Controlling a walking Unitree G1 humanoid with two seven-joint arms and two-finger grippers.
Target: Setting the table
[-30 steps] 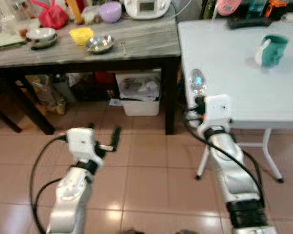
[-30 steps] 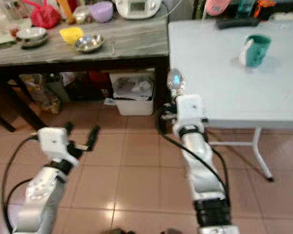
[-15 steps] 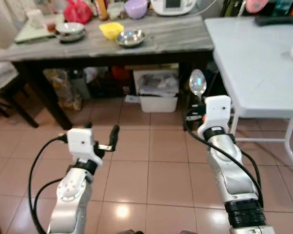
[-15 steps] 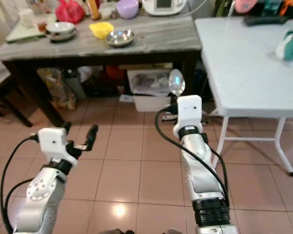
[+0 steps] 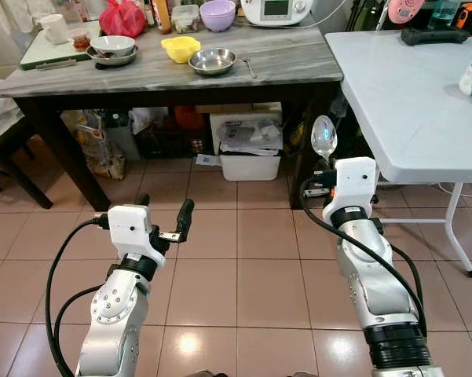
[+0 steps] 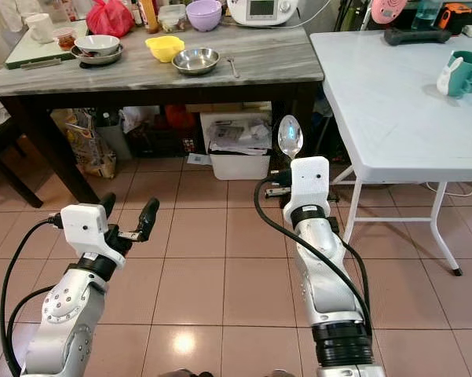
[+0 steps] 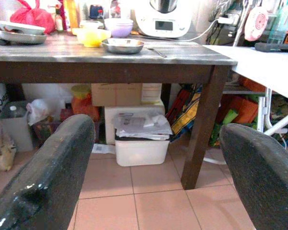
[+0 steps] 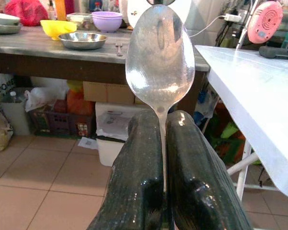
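My right fingers (image 8: 165, 158) clamp a shiny silver metal spoon (image 8: 160, 52) upright; left fingers (image 7: 52, 177) apart, empty.

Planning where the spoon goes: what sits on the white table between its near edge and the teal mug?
Nothing: in the right eye view the white table is bare from its near edge to the teal mug. The right gripper holds the spoon.
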